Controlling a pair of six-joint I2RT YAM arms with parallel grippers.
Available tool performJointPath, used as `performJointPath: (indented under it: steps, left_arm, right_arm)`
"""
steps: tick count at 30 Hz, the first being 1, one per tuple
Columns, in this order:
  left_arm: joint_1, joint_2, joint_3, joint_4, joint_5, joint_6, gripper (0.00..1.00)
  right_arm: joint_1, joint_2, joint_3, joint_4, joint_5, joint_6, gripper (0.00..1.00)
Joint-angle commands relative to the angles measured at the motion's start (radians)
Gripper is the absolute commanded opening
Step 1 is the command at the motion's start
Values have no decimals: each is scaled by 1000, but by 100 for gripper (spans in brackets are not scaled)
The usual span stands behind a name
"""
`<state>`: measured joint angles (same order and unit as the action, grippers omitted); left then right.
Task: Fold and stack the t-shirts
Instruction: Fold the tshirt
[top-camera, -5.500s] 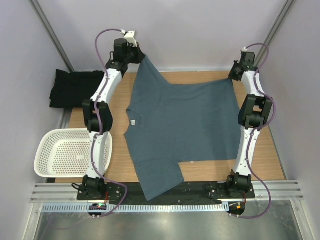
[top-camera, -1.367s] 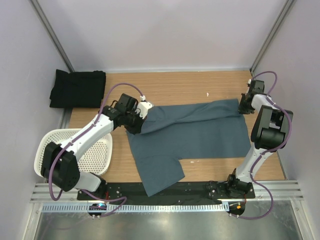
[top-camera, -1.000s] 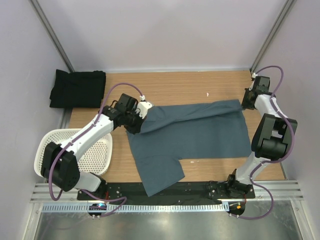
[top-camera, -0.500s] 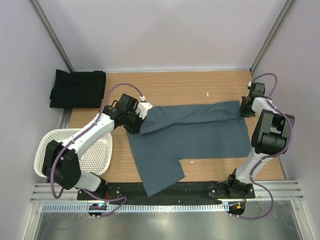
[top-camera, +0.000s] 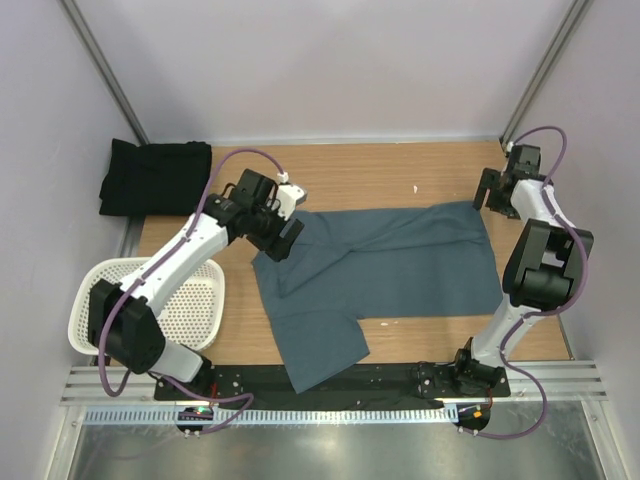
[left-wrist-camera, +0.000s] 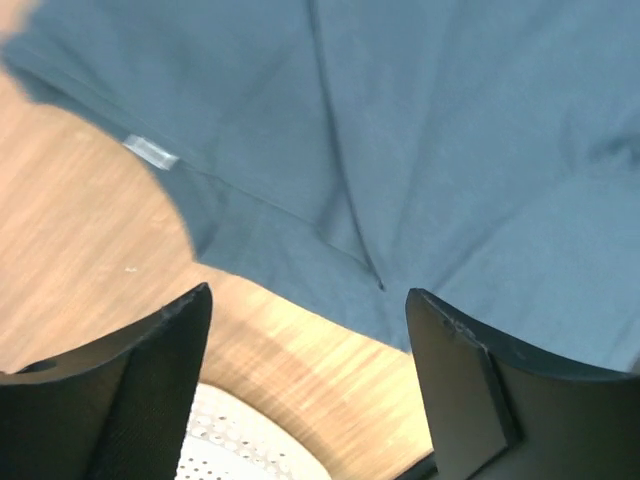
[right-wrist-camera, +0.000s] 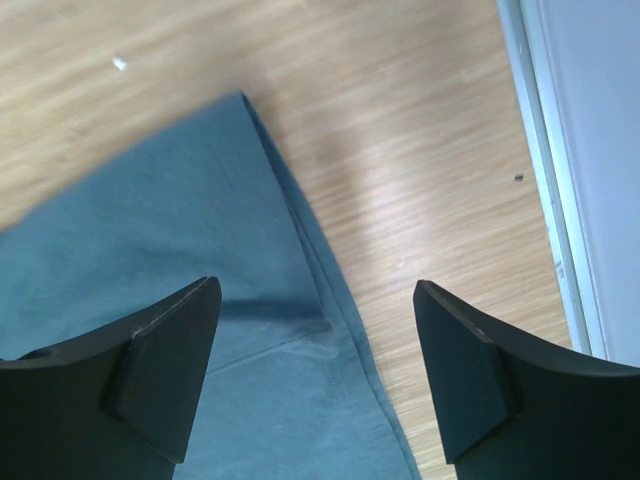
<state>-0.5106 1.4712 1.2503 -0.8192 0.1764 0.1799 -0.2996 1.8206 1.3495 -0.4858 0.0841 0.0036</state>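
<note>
Left gripper hangs open over the blue shirt at its nine-o'clock edge; right gripper, open too, above its two-o'clock corner.

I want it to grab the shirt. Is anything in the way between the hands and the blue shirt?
No, nothing I can see. The left hand hangs open right above the blue shirt, and the right hand is open above its far corner.
</note>
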Motion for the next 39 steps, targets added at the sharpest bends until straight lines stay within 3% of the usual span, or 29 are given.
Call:
performJointPath:
  steps: [1,5,10,17,30,39]
  left_arm:
    - [0,-31,58,44,-124,-74,81]
    - [0,39,73,127,-149,-215,81]
    - [-2,127,110,201,-198,-466,79]
    - [-25,181,-25,419,-89,-667,71]
    - [-49,394,-26,640,-95,-628,63]
    - [-51,382,-120,774,-16,-646,52]
  right_arm:
    - [-3,-37,106,-53,-52,24,85]
    - [45,-92,140,-54,-70,45,93]
    - [243,-118,116,-8,-58,102,94]
    - [404,-15,62,131,-211,240,94]
    - [519,37,2,179,-132,401,94]
    - [563,80,46,148,-89,397,93]
